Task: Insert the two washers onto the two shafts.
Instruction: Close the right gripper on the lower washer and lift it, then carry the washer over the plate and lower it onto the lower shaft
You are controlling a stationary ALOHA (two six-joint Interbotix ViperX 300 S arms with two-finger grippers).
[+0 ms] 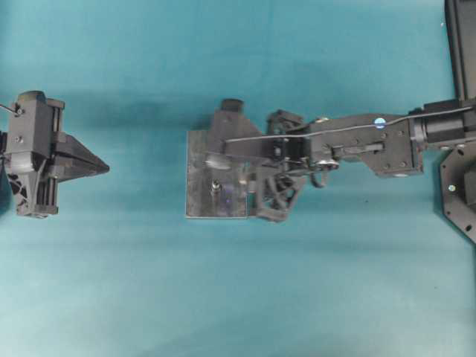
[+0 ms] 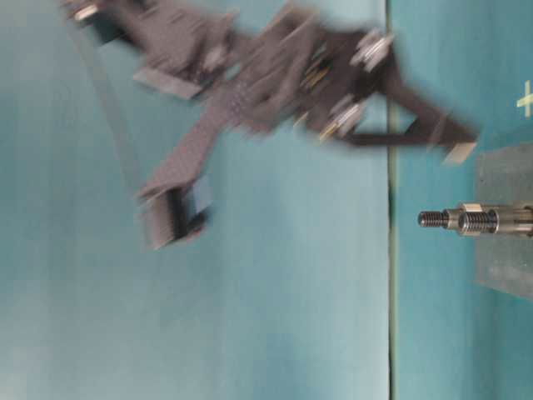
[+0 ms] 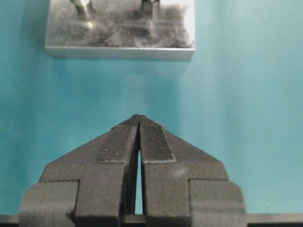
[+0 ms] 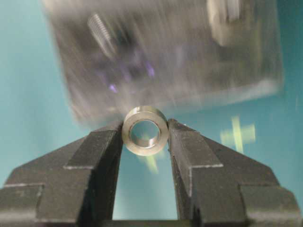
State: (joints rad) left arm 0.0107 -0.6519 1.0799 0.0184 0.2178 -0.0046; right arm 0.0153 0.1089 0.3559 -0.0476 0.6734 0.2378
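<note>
My right gripper [image 4: 145,124] is shut on the washer [image 4: 145,131], a small metal ring pinched between the fingertips with its hole facing the camera. In the overhead view the right gripper [image 1: 218,161] hangs over the grey metal plate [image 1: 199,202], a little to the right of the upright threaded shaft [image 1: 215,186]. In the table-level view the blurred right gripper [image 2: 456,150] is above and short of the shaft [image 2: 466,220]. The shaft [image 4: 101,34] shows blurred on the plate. My left gripper [image 1: 104,169] is shut and empty at the far left, pointing at the plate [image 3: 118,47].
A second short post [image 4: 227,19] stands on the plate beside the shaft. Yellow cross marks [image 4: 239,134] lie on the teal table. The right arm's base [image 1: 457,186] is at the right edge.
</note>
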